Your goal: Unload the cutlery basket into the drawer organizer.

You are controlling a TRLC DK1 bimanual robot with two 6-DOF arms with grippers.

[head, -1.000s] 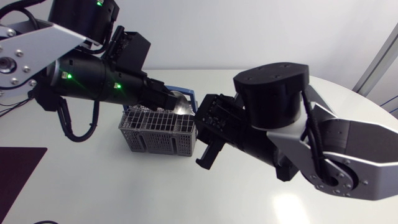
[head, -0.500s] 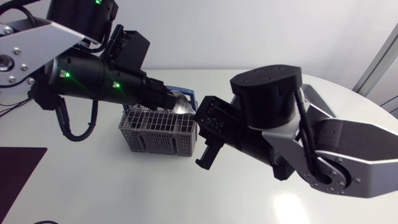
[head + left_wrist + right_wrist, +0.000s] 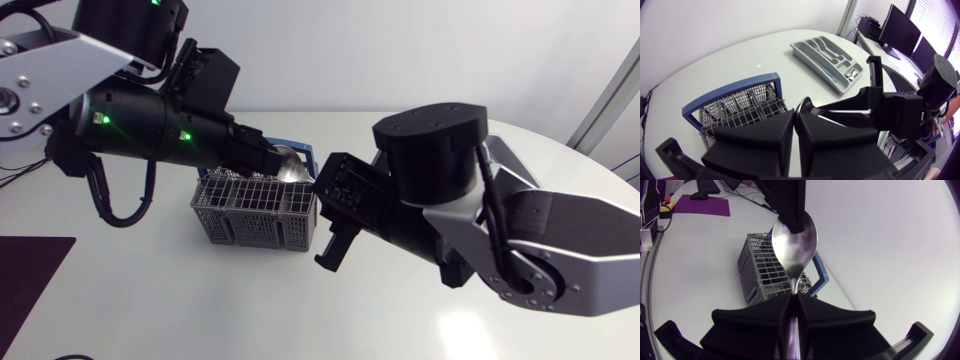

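- Twice pinching the spoon [image 3: 794,242]: bowl clamped between the fingers of the left gripper [image 3: 796,120], handle clamped in the right gripper [image 3: 794,302].
- Holding it just above the cutlery basket [image 3: 255,215], standing well in from the table's [image 3: 150,300] edges.
- Showing the drawer organizer [image 3: 815,67] lying by the table's curved edge, well apart from the basket.

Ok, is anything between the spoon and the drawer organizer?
Nothing visible on the table: it is bare from the spoon to the drawer organizer. But both claws grip the spoon, left claw on its bowl, right claw on its handle, so one probably has to release first.
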